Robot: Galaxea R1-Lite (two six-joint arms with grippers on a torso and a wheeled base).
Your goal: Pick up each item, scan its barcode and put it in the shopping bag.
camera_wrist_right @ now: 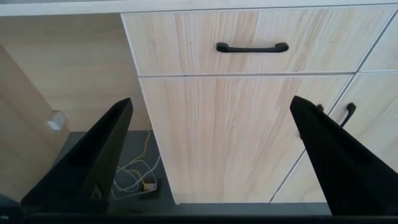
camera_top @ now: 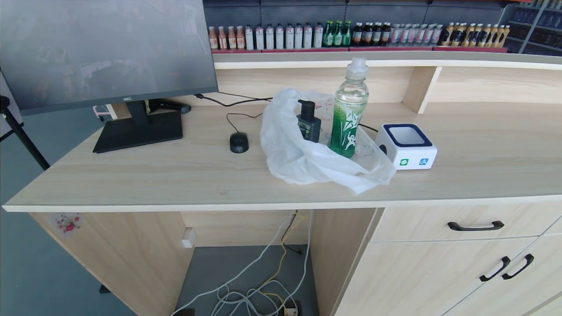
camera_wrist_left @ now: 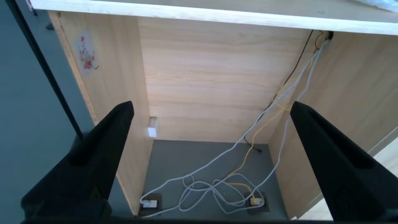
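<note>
Head view shows the shopping bag (camera_top: 298, 162) atop the counter (camera_top: 131, 175), above left claw (camera_wrist_left: 211, 109) and right claw (camera_wrist_right: 211, 109), both spread apart.

Both the left tool (camera_wrist_left: 211, 109) and right tool (camera_wrist_right: 211, 102) have 2 plain matte-black, wedge-shaped, tapering fingers (camera_wrist_left: 93, 162).

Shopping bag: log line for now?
shopping bag on counter | green bottle, black pump bottle inside | left pincer open, empty | right pincer open, empty
</note>
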